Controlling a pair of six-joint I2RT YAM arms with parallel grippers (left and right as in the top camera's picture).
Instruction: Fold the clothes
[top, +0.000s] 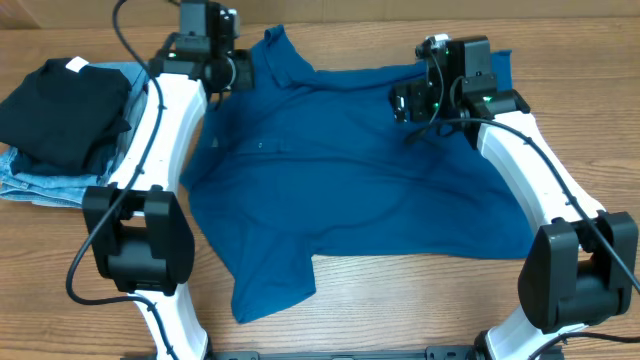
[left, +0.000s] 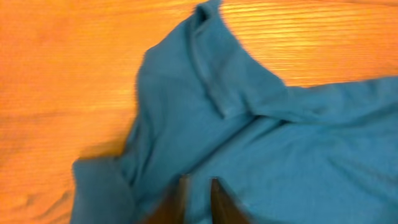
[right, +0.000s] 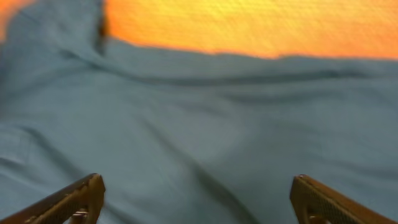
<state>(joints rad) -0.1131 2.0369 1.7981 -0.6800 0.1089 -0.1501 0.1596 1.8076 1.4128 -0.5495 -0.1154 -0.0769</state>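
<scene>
From overhead, the teal shirt (top: 350, 190) lies spread over the middle of the wood-grain table (top: 420, 310); it is soft, plain and rumpled in shallow creases, with its collar at the far left and one short sleeve reaching toward the near edge. The left gripper (top: 228, 72) sits at the collar side and the right gripper (top: 405, 103) over the far right of the cloth; from this height neither pair of fingers can be read. At the left edge a black folded garment (top: 60, 110) with a white tag rests on light-blue jeans (top: 35, 185).

The left wrist view is blurred; the collar band shows as a folded ridge. Two dark fingers (left: 221, 202), cut off by the bottom edge, stand nearly together with a thin strip of teal between them; I cannot tell whether they pinch the cloth or merely rest on it.

The right wrist view is soft too; shirt fills most of it, with a band of table on top. Two brown, mesh-textured fingers (right: 329, 202) sit in the bottom corners, spread wide and released, grasping nothing; their bases are cut off.
</scene>
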